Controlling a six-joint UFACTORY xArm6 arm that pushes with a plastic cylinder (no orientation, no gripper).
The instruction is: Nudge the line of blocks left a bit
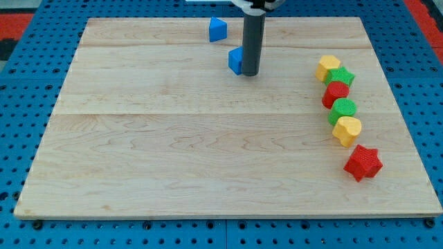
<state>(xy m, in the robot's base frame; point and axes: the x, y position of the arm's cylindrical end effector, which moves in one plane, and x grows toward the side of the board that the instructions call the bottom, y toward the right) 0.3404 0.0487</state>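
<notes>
Rod only, nothing held: my tip (250, 72) touches a blue block (236, 60), far from the untouched line (341, 107).

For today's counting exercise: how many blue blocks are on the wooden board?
2. One blue triangular block sits near the view's top; another blue block lies just below it, partly hidden behind my tip, touching its left side. None else shows.
</notes>
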